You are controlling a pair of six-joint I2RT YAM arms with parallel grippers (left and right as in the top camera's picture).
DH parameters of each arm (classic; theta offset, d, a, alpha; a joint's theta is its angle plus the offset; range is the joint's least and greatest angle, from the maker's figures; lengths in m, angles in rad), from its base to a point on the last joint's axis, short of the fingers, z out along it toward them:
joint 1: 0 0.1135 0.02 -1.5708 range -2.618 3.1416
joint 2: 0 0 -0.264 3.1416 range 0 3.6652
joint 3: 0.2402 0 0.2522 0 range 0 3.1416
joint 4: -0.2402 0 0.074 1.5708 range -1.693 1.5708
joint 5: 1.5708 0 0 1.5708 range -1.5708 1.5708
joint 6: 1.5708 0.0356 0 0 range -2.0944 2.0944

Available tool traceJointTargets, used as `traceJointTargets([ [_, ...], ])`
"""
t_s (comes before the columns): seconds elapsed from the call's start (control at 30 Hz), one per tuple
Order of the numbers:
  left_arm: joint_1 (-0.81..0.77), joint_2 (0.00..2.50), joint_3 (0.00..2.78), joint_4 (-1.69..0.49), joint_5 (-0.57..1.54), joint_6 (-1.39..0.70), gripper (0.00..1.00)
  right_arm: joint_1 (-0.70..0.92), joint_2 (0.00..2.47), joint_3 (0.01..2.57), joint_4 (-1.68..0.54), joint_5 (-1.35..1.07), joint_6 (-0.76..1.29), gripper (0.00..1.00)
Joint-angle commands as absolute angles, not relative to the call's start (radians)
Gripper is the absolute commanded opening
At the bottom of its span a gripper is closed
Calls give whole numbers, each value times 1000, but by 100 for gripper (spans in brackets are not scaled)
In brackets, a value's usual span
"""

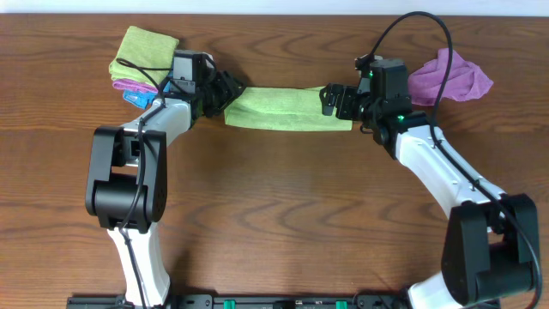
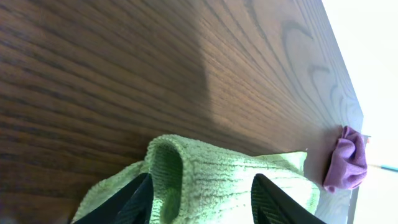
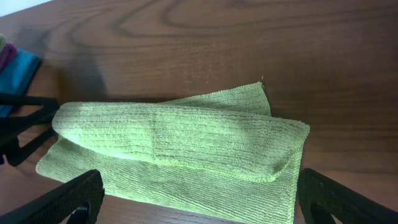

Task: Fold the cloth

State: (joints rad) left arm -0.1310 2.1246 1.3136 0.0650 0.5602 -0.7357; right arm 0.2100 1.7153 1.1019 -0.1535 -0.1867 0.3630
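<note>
A light green cloth (image 1: pixel 287 109) lies folded into a long strip on the wooden table, between the two arms. My left gripper (image 1: pixel 230 93) is at its left end, open, with the cloth's rolled edge (image 2: pixel 186 180) between the fingers (image 2: pixel 199 205). My right gripper (image 1: pixel 336 101) is at its right end, open wide, its fingers (image 3: pixel 196 202) above the strip (image 3: pixel 180 140). The folded top layer lies over a wider bottom layer in the right wrist view.
A stack of folded cloths, green (image 1: pixel 141 51) on top with purple and blue beneath, sits at the back left. A crumpled purple cloth (image 1: pixel 450 77) lies at the back right and shows in the left wrist view (image 2: pixel 347 160). The table's far edge (image 1: pixel 274 14) is close behind.
</note>
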Motion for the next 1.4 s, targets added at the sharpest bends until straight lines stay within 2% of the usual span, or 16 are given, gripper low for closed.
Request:
traceJointTargets([
  [0.0,-146,2138,1331,69,586,-741,47,211,1706,1102,-155,-192,369,99],
  [0.13,-154,2138,1331,68,597,-741,37,211,1706,1102,-155,-192,369,99],
  [0.3,-156,2138,1331,67,619,-741,9,211,1706,1102,-177,-192,369,99],
  [0.33,-155,2138,1331,67,622,-739,6,211,1706,1102,-184,-192,369,99],
  [1.13,-110,1969,1335,-117,639,-684,6,211,1706,1102,-229,-192,369,99],
  [1.37,-111,1943,1339,-295,560,-642,6,211,1706,1102,-239,-192,369,99],
])
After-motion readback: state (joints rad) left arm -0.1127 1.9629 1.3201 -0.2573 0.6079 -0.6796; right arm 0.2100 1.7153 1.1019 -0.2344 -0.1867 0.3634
